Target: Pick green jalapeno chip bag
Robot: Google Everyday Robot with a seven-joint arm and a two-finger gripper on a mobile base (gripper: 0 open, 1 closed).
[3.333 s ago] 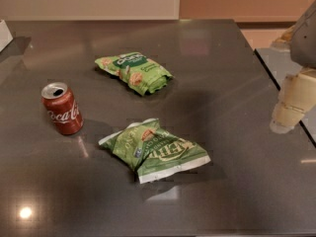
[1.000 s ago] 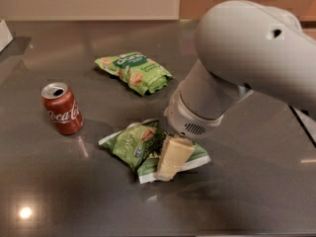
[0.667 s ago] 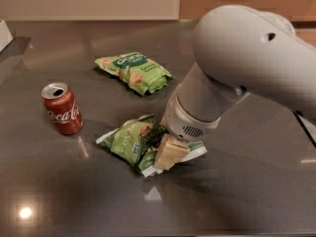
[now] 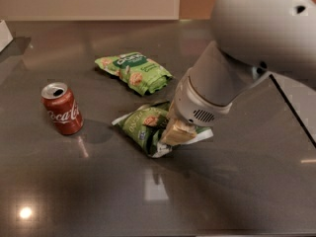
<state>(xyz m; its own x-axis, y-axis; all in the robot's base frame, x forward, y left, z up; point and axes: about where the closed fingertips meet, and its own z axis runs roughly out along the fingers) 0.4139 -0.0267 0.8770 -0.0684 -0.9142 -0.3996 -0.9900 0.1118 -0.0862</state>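
Evidently the lift step: the gripper (image 4: 173,135) raises the green jalapeno chip bag (image 4: 138,125) at mid-table (image 4: 237,191), fingers apparently clenched on its crumpled right half. Next comes the rest of a straight lift, holding that pinch firm.

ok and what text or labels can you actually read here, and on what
"Coca-Cola": white script on the red can.
Far bag: pale lettering on its dark green patch, too blurred to read.
Olive bag: lettering too blurred to read; the jaws are closed on its right part.
No other text shows.
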